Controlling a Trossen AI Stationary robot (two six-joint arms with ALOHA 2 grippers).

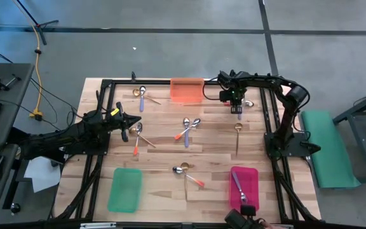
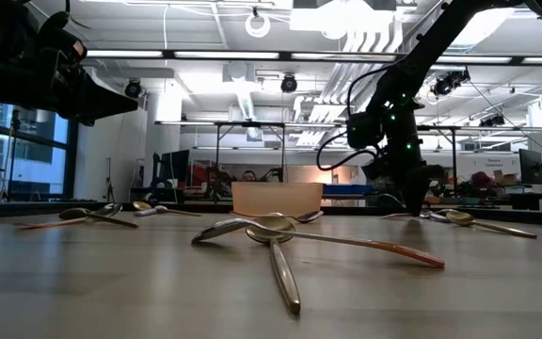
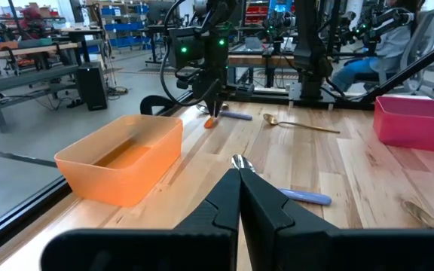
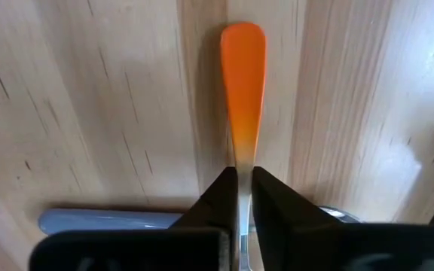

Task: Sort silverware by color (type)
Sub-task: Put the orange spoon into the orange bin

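- Right gripper (image 4: 239,197): down at the table near its far right corner, just beside the orange tray. Its fingers (image 4: 215,197) are closed on the neck of an orange-handled spoon (image 4: 242,83), whose handle lies flat on the wood and points away from the wrist.
- A purple-handled spoon (image 4: 104,221) lies crosswise under the same gripper, touching or overlapping the gripped spoon; the exact contact is hidden by the fingers.
- Left gripper (image 3: 239,197): held above the left middle of the table, jaws fully closed, holding nothing. It points across the table toward the right arm.
- Orange tray (image 1: 187,91): at the far edge, centre; nothing can be made out in it from above.
- Pink tray (image 1: 251,177): near right corner, holding one purple-handled spoon (image 1: 237,186).
- Green tray (image 1: 124,189): near left corner.
- Loose silverware on the table, seen from above:
  - a gold spoon (image 1: 237,137) just in front of the right gripper;
  - a pair at table centre (image 1: 187,129), one orange-handled, one purple-handled, bowls together;
  - a gold spoon crossed with an orange-handled one (image 1: 189,173) in the near centre;
  - a cluster by the left gripper (image 1: 138,137), including an orange handle;
  - a purple-handled spoon and a gold one (image 1: 143,97) near the far left corner.
- Wooden table (image 1: 164,152): framed by black rails.
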